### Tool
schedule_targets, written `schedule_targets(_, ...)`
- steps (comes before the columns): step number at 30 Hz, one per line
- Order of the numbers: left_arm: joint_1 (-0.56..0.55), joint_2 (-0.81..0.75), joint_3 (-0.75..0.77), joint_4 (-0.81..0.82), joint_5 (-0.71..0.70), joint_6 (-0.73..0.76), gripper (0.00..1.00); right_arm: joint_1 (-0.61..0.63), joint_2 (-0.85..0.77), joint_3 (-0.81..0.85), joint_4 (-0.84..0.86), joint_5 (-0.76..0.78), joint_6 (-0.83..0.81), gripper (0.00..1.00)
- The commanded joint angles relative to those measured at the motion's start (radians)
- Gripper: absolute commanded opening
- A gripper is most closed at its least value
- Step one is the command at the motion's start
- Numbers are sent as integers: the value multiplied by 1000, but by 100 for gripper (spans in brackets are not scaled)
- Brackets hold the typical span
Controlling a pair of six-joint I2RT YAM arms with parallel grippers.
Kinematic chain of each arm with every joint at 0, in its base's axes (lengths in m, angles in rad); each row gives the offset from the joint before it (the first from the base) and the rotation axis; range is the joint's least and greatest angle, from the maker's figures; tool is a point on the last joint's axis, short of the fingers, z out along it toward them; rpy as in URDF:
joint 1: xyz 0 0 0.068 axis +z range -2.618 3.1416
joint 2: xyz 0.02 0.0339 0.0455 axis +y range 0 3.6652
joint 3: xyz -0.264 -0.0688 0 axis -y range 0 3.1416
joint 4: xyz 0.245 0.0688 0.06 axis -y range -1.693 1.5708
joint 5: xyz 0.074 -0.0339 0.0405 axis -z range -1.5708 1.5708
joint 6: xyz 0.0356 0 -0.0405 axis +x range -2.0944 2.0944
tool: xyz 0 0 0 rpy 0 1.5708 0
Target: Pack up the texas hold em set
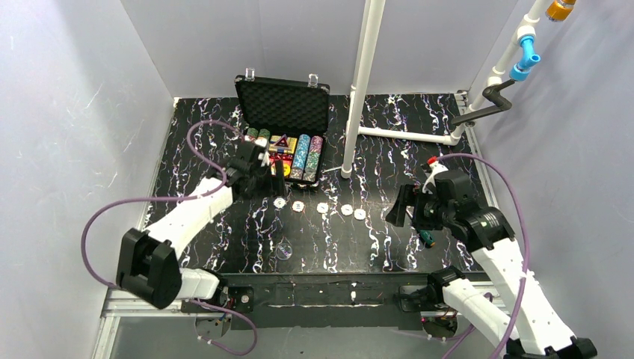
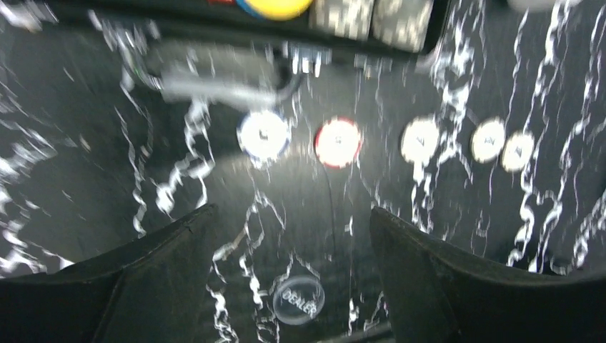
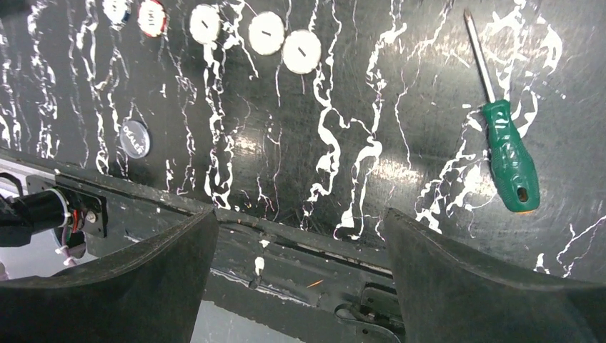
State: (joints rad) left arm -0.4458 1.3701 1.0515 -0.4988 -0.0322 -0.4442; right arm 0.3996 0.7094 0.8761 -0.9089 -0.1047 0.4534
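Five round discs (image 1: 322, 208) and one clear dealer button (image 1: 284, 250) are noted loose on the table (image 1: 389, 146) in front of one open case (image 1: 284, 105), left gripper (image 2: 289, 218) and right gripper (image 3: 300, 214) each spread wide, empty.

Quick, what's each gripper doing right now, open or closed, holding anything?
Left gripper: open, holding nothing.
Right gripper: open, holding nothing.
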Motion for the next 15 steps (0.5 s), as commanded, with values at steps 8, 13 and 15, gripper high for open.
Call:
schedule_targets(8,7,-401,-369,-22,268,-143,76,94,220,-49,169,-61,100,91)
schedule_targets(13,9,-527,-250,-216,78,-63,77,296,398,9,234,75,193,90)
schedule_targets(15,10,-551,-171,-308,-22,-15,78,365,478,70,251,147,225,89)
